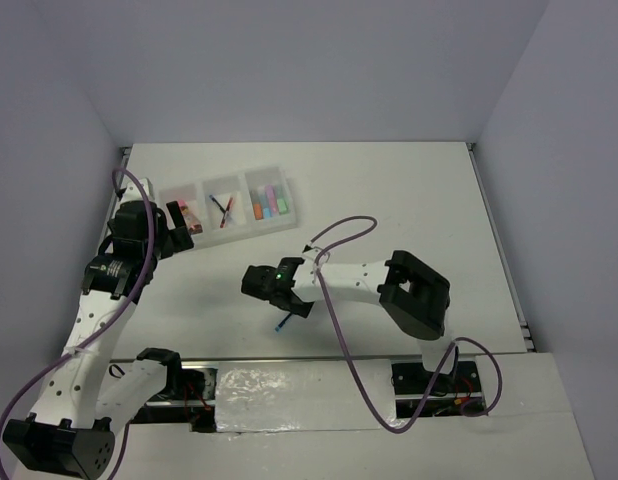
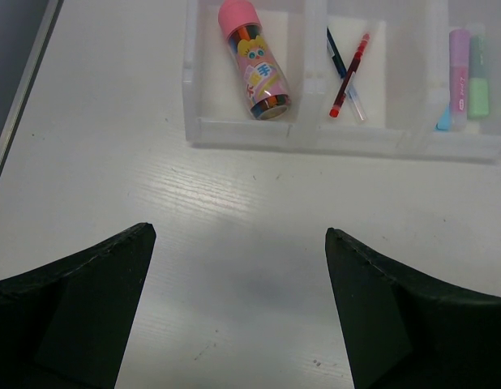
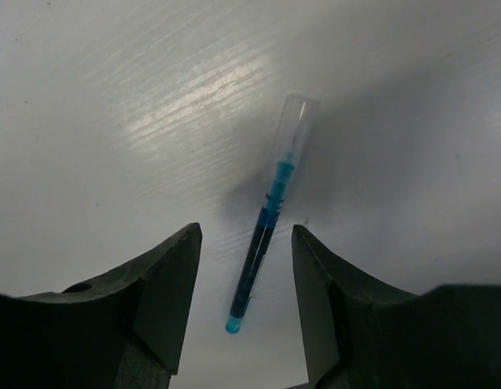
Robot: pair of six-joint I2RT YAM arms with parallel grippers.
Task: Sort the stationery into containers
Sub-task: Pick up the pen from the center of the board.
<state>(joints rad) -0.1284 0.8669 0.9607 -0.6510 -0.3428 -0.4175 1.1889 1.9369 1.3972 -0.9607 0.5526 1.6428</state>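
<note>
The right hand point(image 3: 245, 243) is hovering open, fingers straddling the blue pen point(image 3: 265, 231), which is lying on the surface point(image 3: 113, 97) near and right of the tray point(image 2: 356, 138). The pen is looking light, stiff and slick, probably calling for a mid-barrel pinch. The left hand point(image 2: 238, 259) is hanging open.

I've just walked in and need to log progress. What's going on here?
The right gripper hangs over a blue pen lying on the table, fingers open either side, not gripping. The left gripper, also open and empty, hovers in front of the tray. In the tray: a pink-capped jar in one end compartment, pens in the middle, highlighters at the other end.
</note>
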